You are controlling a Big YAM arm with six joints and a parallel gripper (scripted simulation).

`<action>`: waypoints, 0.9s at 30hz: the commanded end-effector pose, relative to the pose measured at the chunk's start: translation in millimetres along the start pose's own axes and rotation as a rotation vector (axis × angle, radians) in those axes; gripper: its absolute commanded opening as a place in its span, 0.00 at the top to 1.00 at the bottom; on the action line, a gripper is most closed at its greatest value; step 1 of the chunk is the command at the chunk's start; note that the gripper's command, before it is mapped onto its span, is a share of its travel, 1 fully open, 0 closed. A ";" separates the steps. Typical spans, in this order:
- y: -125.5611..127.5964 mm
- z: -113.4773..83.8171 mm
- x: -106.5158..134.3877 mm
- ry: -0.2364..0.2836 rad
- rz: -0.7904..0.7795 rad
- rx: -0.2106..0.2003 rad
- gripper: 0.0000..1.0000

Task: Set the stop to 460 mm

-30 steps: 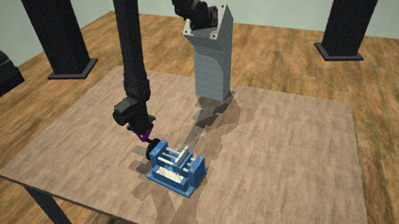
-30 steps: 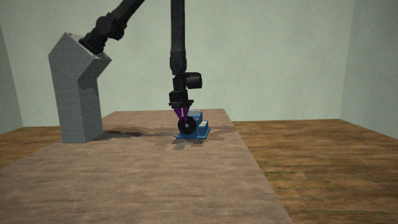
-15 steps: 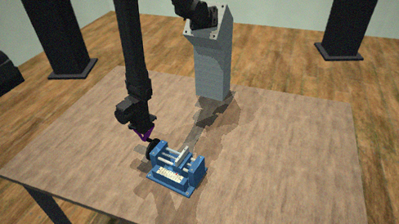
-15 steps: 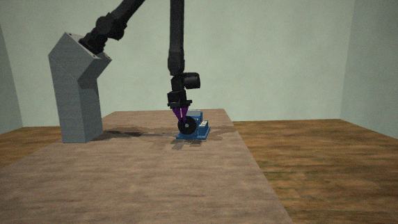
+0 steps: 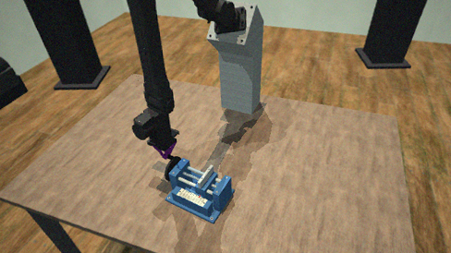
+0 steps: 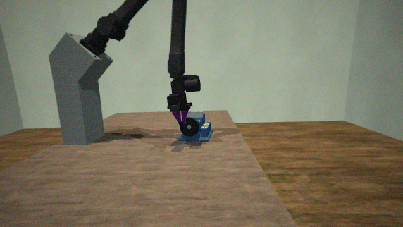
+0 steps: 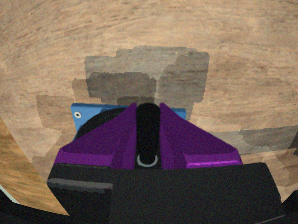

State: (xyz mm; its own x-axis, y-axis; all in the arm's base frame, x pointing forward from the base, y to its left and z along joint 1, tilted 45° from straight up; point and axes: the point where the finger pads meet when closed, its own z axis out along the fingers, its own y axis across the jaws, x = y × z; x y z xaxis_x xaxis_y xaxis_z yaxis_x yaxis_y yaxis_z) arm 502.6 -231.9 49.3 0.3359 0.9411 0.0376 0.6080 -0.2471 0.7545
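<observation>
The blue fixture (image 5: 223, 194) (image 6: 206, 133) (image 7: 75, 107) stands on the table. Its black handwheel (image 5: 169, 169) (image 6: 191, 132) (image 7: 101, 123) is at one end. The stop (image 5: 205, 177), a pale upright plate on a blue carriage, sits on the rods between the end blocks. A white scale (image 5: 189, 197) runs along the front with a small red mark toward its far-right half; its numbers are too small to read. My gripper (image 5: 167, 156) (image 6: 183, 124) (image 7: 148, 110) is shut on the handwheel's black crank knob (image 7: 148, 131), purple fingers on either side, at the wheel's upper rim.
The grey pedestal (image 5: 241, 75) (image 6: 72, 102) carrying the arm stands at the back of the table (image 5: 312, 164) (image 6: 141, 183). The fixture's end block (image 5: 180, 172) is right beside the wheel and fingers. Dark pillars stand on the floor beyond the table.
</observation>
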 end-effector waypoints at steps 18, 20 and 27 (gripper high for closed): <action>-37.8 45.6 6.2 0.007 0.007 0.080 0.94; -52.8 46.3 6.3 0.008 0.008 0.112 0.94; -32.9 55.6 6.3 0.007 0.009 0.092 0.94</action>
State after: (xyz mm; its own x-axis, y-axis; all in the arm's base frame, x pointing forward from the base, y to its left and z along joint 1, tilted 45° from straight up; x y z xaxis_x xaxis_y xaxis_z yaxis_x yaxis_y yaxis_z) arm 524.3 -238.0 15.8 0.3368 0.9407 0.0413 0.6262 -0.2565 0.7363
